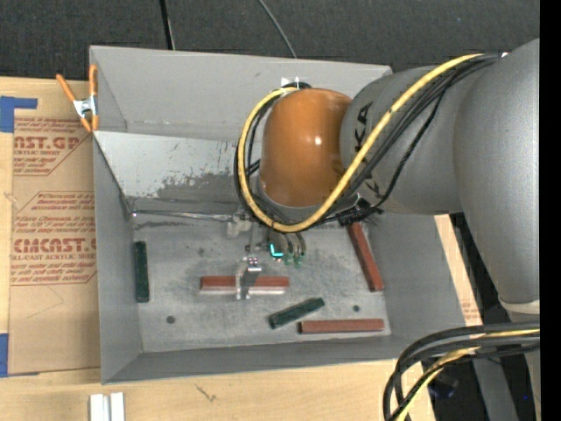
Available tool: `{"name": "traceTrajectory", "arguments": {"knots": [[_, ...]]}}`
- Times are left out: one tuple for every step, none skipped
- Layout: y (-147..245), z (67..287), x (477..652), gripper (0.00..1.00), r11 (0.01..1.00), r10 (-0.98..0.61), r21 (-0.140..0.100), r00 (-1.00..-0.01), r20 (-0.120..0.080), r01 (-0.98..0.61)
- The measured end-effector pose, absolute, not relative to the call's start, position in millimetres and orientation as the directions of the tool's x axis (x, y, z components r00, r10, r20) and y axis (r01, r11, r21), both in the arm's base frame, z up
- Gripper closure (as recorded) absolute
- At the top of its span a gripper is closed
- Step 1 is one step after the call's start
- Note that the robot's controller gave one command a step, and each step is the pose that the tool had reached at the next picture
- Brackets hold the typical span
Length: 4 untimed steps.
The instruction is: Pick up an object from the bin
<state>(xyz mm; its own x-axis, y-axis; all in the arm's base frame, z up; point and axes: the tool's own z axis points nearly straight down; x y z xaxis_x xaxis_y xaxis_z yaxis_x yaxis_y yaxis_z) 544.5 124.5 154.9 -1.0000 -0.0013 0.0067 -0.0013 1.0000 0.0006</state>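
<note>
Tool (pixel 248 281) low over middle of red-brown bar (pixel 219 282) at bin (pixel 175 336) centre: likely for balanced lift. Opening: cannot tell. 1 green bar (pixel 295 312) near, apart.

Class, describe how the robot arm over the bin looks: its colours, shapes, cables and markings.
The arm is a thick, rounded grey tube with dark lettering near its wrist. An orange dome-shaped cover caps the wrist, with yellow and black cables looping around it. Below hangs a small silvery metal gripper beside a tiny green light.
</note>
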Motion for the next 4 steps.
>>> {"name": "traceTrajectory", "arguments": {"knots": [[124.1,158.7,546.5,0.00,1.000,-0.001,0.001,-1.000,-0.001,-0.001],[129.8,78.9,540.5,1.00,0.997,0.076,0.005,-0.997,-0.011,0.075],[129.7,78.9,540.5,1.00,0.997,0.076,0.006,-0.997,-0.011,0.076],[98.6,241.9,526.4,1.00,0.999,0.041,0.001,-0.999,-0.004,0.041]]}}
